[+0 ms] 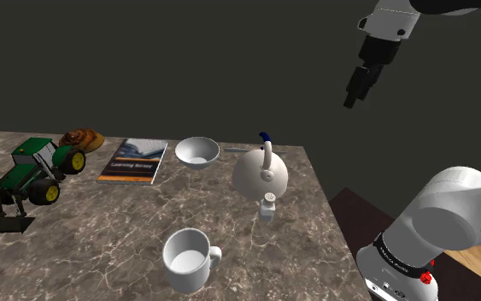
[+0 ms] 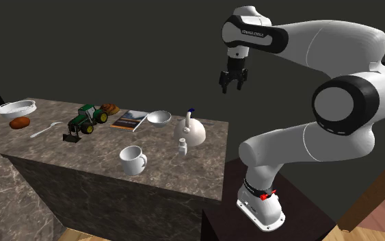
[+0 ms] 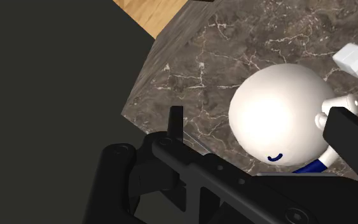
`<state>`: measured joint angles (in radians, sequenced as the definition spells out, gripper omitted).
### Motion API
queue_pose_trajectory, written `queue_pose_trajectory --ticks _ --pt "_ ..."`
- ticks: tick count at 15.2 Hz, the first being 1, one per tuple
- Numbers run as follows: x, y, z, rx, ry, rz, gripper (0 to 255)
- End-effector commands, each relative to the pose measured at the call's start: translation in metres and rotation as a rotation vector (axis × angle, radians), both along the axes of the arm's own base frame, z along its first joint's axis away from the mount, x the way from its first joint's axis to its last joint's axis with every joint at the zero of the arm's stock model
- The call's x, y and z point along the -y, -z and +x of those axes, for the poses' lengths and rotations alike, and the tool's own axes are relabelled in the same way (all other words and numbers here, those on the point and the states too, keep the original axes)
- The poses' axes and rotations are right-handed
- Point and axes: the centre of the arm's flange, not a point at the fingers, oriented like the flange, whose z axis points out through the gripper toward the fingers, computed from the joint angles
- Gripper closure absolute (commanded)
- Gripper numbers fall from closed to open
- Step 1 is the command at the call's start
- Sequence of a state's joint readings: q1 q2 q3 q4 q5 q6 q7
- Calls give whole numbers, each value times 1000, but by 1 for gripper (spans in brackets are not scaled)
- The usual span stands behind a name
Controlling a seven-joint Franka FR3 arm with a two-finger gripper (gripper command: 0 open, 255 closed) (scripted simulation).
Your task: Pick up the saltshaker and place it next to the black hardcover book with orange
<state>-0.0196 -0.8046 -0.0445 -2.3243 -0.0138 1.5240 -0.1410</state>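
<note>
Pincer [image 1: 351,98] hangs open high over the worktop [image 1: 144,248] — nothing in it

Saltshaker [image 1: 268,206] sits well below it, just beside the white teapot [image 1: 261,174], so I'd come straight down, fingers clear of the teapot, squeeze the body — then head for the book [image 1: 134,159].
</note>
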Motion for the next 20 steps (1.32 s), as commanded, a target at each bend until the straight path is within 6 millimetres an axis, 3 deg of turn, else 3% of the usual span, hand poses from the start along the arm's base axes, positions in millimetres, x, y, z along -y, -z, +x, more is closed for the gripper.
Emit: queue_pose_trajectory --ticks 1,20 --pt "0 0 0 0 0 0 0" --pt "-199 152 8 -2 -31 4 0"
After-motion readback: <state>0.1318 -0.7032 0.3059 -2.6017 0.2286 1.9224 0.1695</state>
